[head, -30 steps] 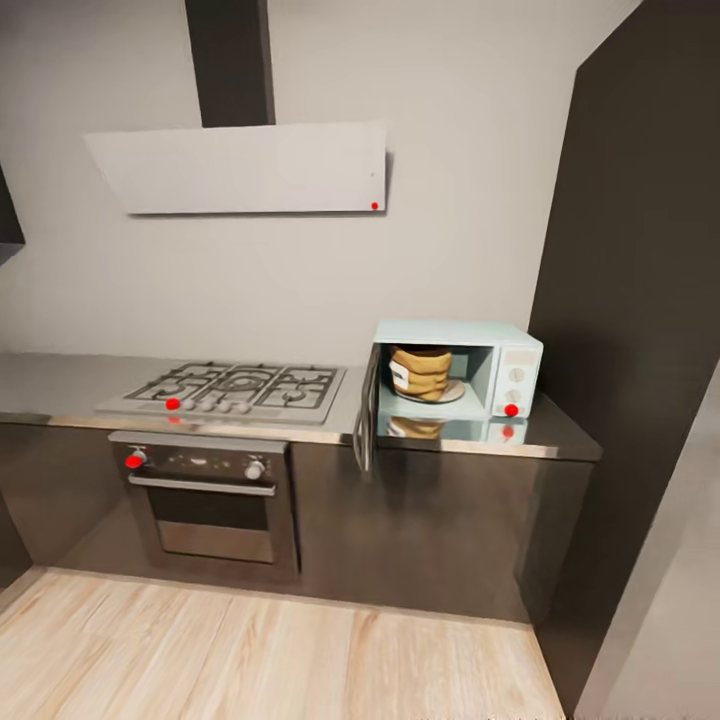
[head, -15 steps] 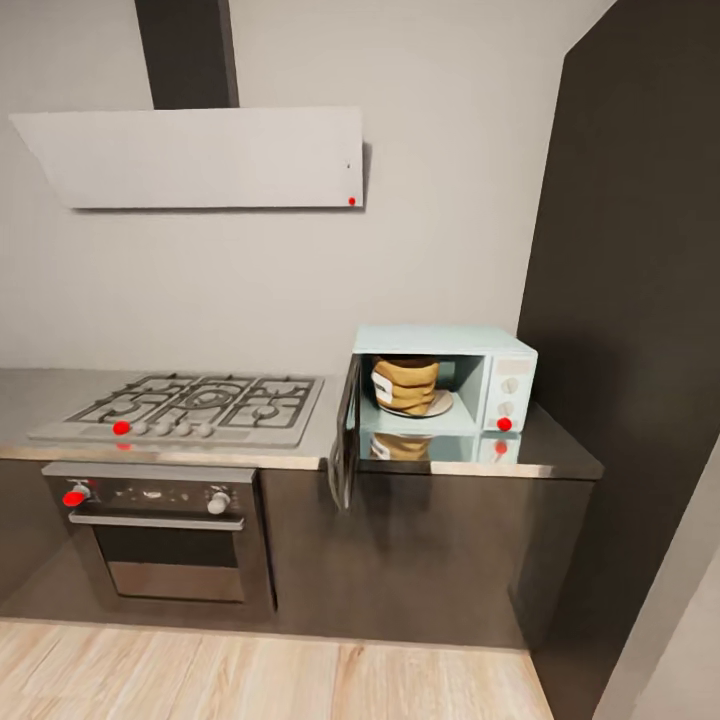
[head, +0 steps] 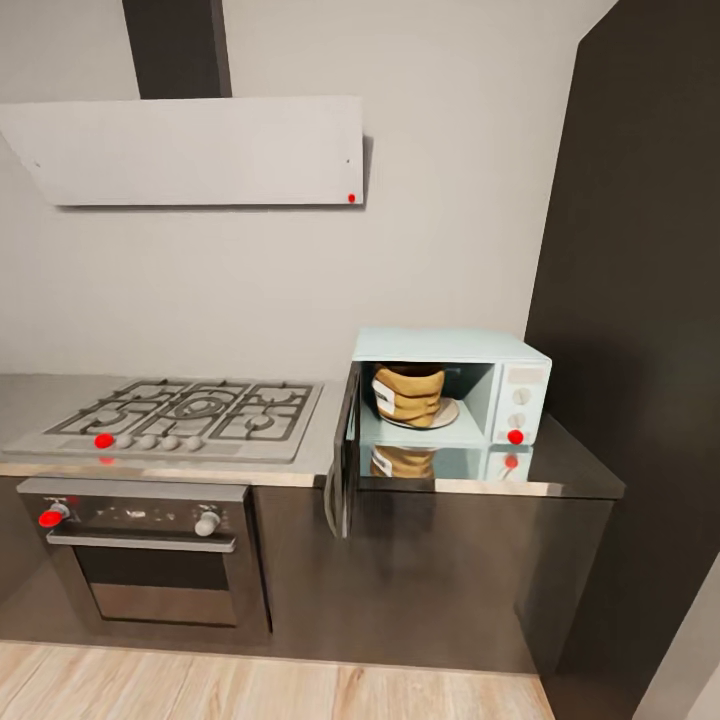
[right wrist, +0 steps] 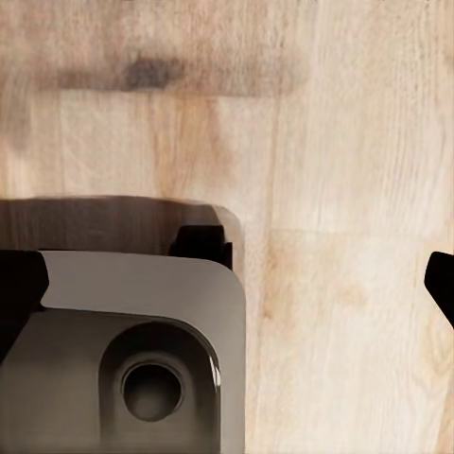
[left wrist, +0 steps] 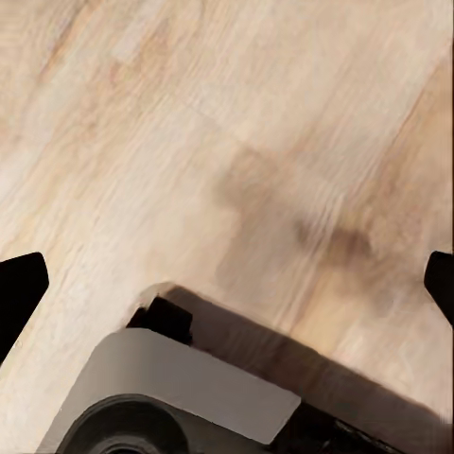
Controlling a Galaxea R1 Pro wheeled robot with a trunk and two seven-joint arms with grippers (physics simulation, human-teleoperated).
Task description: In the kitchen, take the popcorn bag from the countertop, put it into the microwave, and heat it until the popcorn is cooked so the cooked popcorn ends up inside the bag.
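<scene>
The pale mint-blue microwave [head: 520,375] stands at the right end of the grey countertop [head: 570,465], its dark door [head: 345,460] swung open to the left. Inside, the tan-orange popcorn bag [head: 408,393] sits upright on the round plate. In the left wrist view my left gripper [left wrist: 227,288] hangs open over the wooden floor, its black fingertips [left wrist: 19,293] at the picture's sides with nothing between them. My right gripper [right wrist: 227,284] is likewise open above the floor and part of the robot's grey base [right wrist: 132,359].
A steel gas hob [head: 180,415] lies left of the microwave over a built-in oven [head: 150,560]. A white hood [head: 190,150] hangs above. A tall dark cabinet [head: 640,300] closes the right side. Wooden floor [head: 250,690] runs along the cabinet fronts.
The head view has shifted and drawn a little nearer to the counter, so the camera moved. The bag, the microwave and its open door stand as before.
</scene>
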